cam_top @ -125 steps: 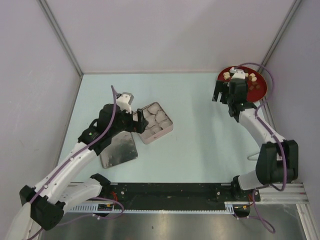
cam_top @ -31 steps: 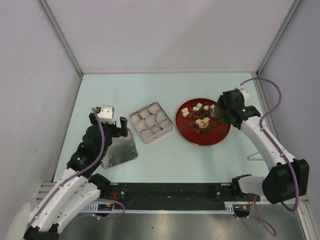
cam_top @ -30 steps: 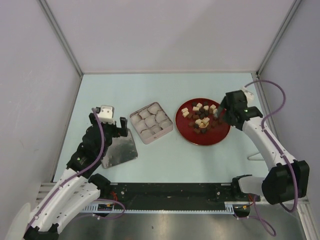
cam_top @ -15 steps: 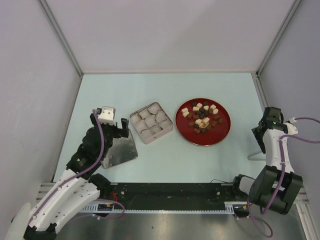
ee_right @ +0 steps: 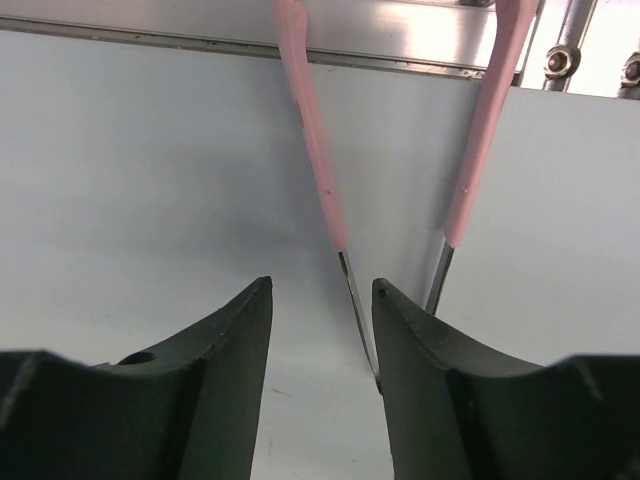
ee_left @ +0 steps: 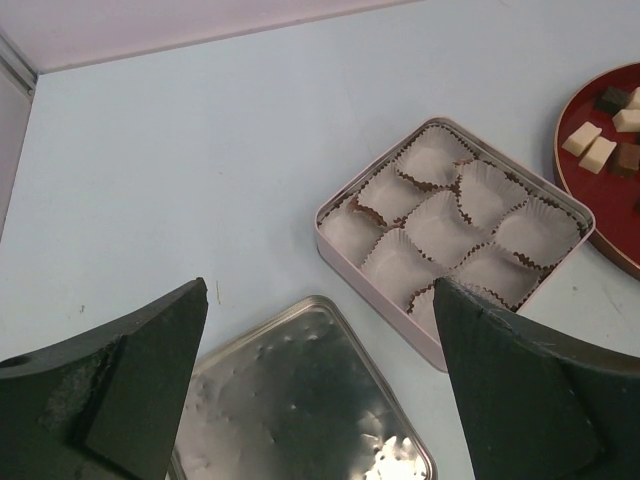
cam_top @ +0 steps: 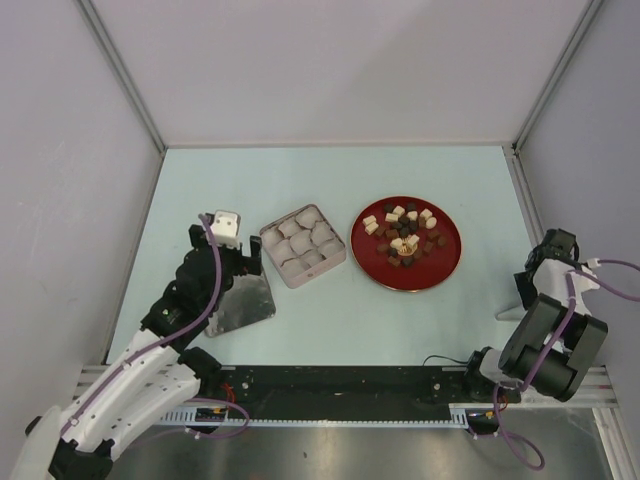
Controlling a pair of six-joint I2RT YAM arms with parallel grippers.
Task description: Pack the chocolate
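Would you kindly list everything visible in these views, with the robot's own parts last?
chocolate: many small chunks, dark brown, reddish-brown and cream, on the red plate
red plate: one, red, right of the tin
square tin: one, pale metal, open, mid-table
paper cups: nine, white, inside the tin
lid: one, silver, flat on the table beside the tin
tongs: one, pink and metal, near the table's right edge
left gripper: open, above the lid
right gripper: open, over the tongs

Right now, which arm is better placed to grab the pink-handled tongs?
Right. The right gripper is directly over the pink-handled tongs, with one leg running between its open jaws. The left gripper hovers over the tin lid, on the far side of the red plate.
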